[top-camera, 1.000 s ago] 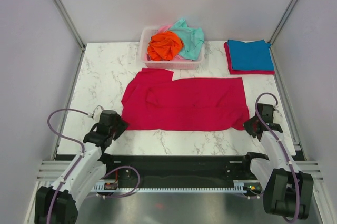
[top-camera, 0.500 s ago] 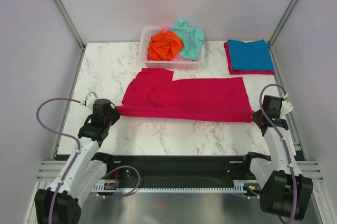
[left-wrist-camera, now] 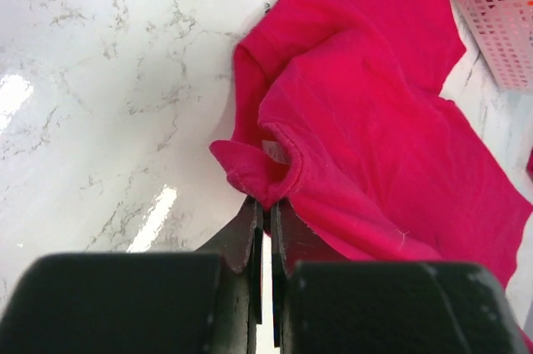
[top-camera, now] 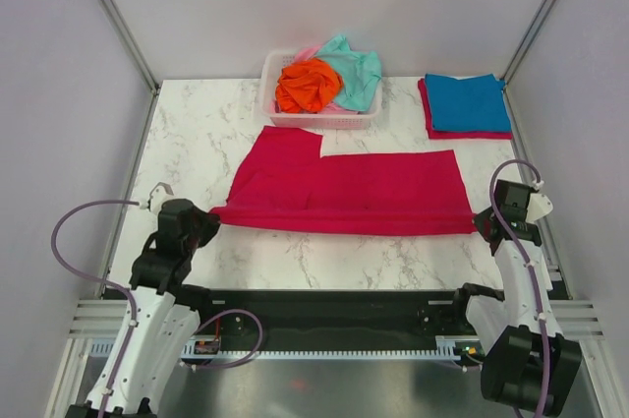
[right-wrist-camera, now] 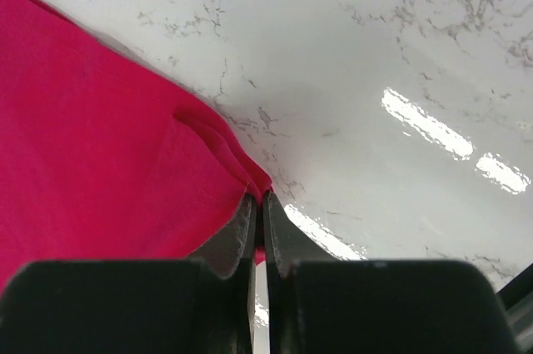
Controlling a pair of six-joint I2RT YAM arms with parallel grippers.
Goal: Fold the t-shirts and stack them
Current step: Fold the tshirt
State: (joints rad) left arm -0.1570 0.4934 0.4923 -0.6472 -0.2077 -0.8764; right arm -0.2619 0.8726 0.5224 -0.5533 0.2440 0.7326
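A crimson red t-shirt lies spread across the middle of the table, its near edge lifted and stretched taut. My left gripper is shut on its near left corner. My right gripper is shut on its near right corner. A folded blue t-shirt lies on a folded red one at the back right. Orange, mint-teal and pink t-shirts are heaped in the basket.
A light pink slatted basket stands at the back centre, its corner also in the left wrist view. Bare marble table lies left of the shirt and along the near edge. Grey walls enclose three sides.
Both grippers have lifted the shirt's near edge and carried it toward the back, so the shirt now covers less depth of table. The arms have swung outward.
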